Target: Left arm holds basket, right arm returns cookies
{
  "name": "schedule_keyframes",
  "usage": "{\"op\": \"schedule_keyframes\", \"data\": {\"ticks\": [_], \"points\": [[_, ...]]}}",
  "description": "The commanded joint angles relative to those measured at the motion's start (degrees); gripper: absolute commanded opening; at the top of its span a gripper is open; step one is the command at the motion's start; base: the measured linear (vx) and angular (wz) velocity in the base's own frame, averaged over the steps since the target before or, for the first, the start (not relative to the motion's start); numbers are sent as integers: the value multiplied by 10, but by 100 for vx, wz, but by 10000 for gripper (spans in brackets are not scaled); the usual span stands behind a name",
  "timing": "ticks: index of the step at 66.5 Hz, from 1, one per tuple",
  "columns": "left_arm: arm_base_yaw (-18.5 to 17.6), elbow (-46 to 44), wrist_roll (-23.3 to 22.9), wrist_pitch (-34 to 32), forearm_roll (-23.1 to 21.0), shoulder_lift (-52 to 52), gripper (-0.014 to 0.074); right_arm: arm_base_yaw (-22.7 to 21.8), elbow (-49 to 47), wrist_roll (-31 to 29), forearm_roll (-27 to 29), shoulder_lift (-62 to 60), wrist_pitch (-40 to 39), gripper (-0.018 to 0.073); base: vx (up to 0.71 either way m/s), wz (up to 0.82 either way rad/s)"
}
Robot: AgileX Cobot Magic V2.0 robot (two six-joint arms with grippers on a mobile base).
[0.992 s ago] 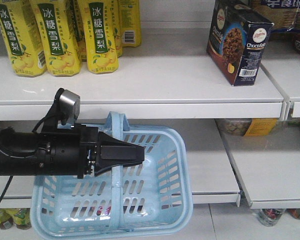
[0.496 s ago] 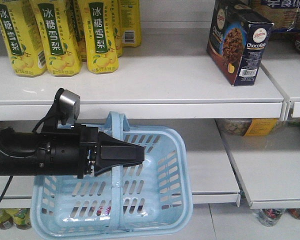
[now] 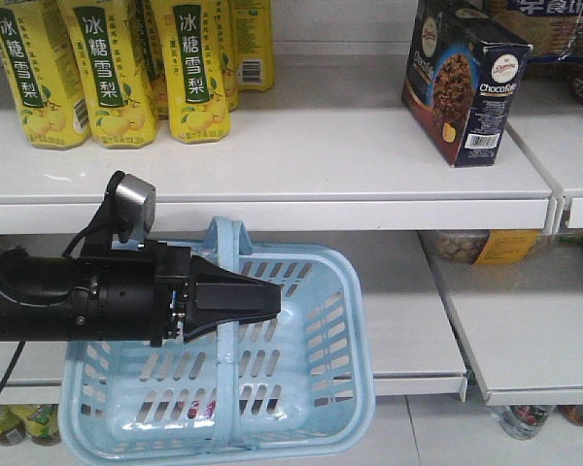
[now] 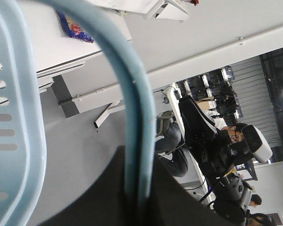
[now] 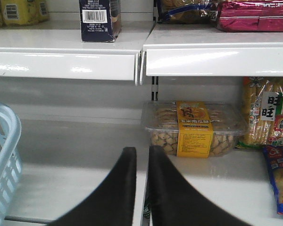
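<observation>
The light blue basket (image 3: 355, 291) hangs in front of the lower shelf. Its arched handle (image 3: 228, 233) is pinched in my left gripper (image 3: 272, 299), which is shut on it; the left wrist view shows the handle (image 4: 132, 94) running down between the dark jaws of the left gripper (image 4: 137, 162). The navy Chocofello cookies box (image 3: 463, 83) stands upright on the upper shelf at the right, and its barcode end (image 5: 98, 16) faces the right wrist camera. My right gripper (image 5: 142, 153) is below it at lower-shelf height, shut with nothing between its fingers. It is out of the front view.
Yellow pear-drink bottles (image 3: 107, 68) line the upper shelf's left. A clear tub of biscuits with a yellow label (image 5: 193, 129) sits on the lower shelf ahead of my right gripper. Snack packs (image 5: 269, 113) stand at its right. The basket's rim (image 5: 2, 160) is at my right gripper's left.
</observation>
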Motion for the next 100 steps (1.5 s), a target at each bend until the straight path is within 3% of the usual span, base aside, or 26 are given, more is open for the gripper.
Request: {"op": "schedule_keyframes", "data": {"ticks": [1, 57, 67, 78, 93, 100], "points": [[-2, -20, 7, 32, -67, -19, -6, -2, -15, -4, -15, 7, -41, -10, 0, 0], [-2, -20, 7, 48, -67, -22, -6, -2, -15, -4, -14, 7, -41, -8, 0, 0], [-2, -16, 13, 65, -22, -54, -6, -2, -15, -4, -14, 7, -41, -8, 0, 0], [-2, 27, 11, 42, 18, -126, -6, -2, -15, -4, -14, 7, -41, -8, 0, 0], [-2, 137, 10, -54, 73, -257, -6, -2, -15, -4, -14, 7, -41, -8, 0, 0], [-2, 185, 8, -132, 125, -327, -6, -2, -15, -4, -14, 7, -41, -8, 0, 0]]}}
